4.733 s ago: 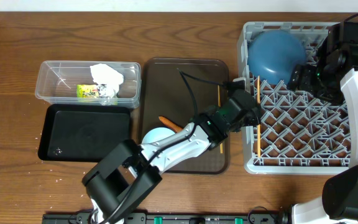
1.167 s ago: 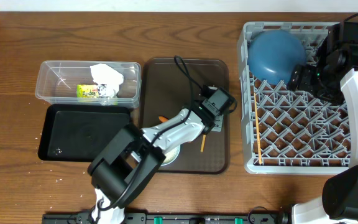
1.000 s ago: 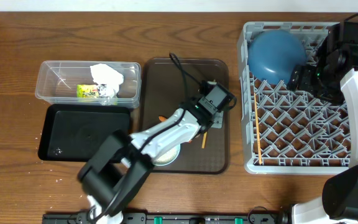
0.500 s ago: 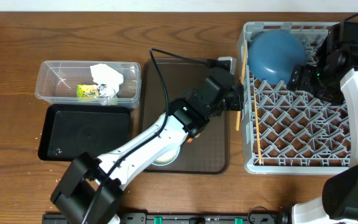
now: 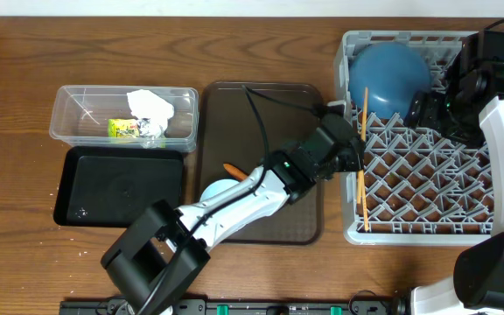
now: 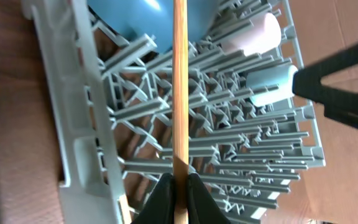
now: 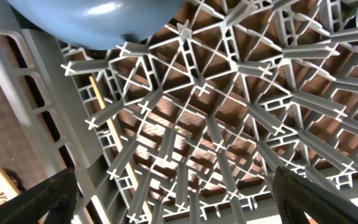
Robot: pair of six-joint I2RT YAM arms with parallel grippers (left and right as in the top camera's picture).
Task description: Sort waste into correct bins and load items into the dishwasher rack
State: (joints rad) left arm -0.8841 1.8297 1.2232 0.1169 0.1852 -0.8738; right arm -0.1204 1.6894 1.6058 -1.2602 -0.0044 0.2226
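Observation:
My left gripper [image 5: 350,150] is shut on a wooden chopstick [image 5: 364,103] and holds it over the left side of the grey dishwasher rack [image 5: 418,223]. In the left wrist view the chopstick [image 6: 179,93] runs straight up from between my fingers [image 6: 163,190]. A second chopstick [image 5: 362,203] lies in the rack. The dark blue bowl [image 5: 390,74] stands in the rack's far left corner. A pink cup [image 6: 253,34] and a light blue cup [image 6: 269,84] sit among the pegs. My right gripper [image 7: 179,208] is open and empty above the rack lattice [image 7: 191,93].
The clear tub [image 5: 77,122] holds a napkin [image 5: 151,105], a yellow-green wrapper [image 5: 123,128] and foil [image 5: 152,130]. The black tray [image 5: 116,188] lies in front of it. An orange carrot [image 5: 234,170] and a pale blue bowl [image 5: 219,187] are on the brown serving tray [image 5: 252,114].
My left gripper lifted the chopstick off the brown tray and carried it right, to over the rack's left side. The right arm has not moved.

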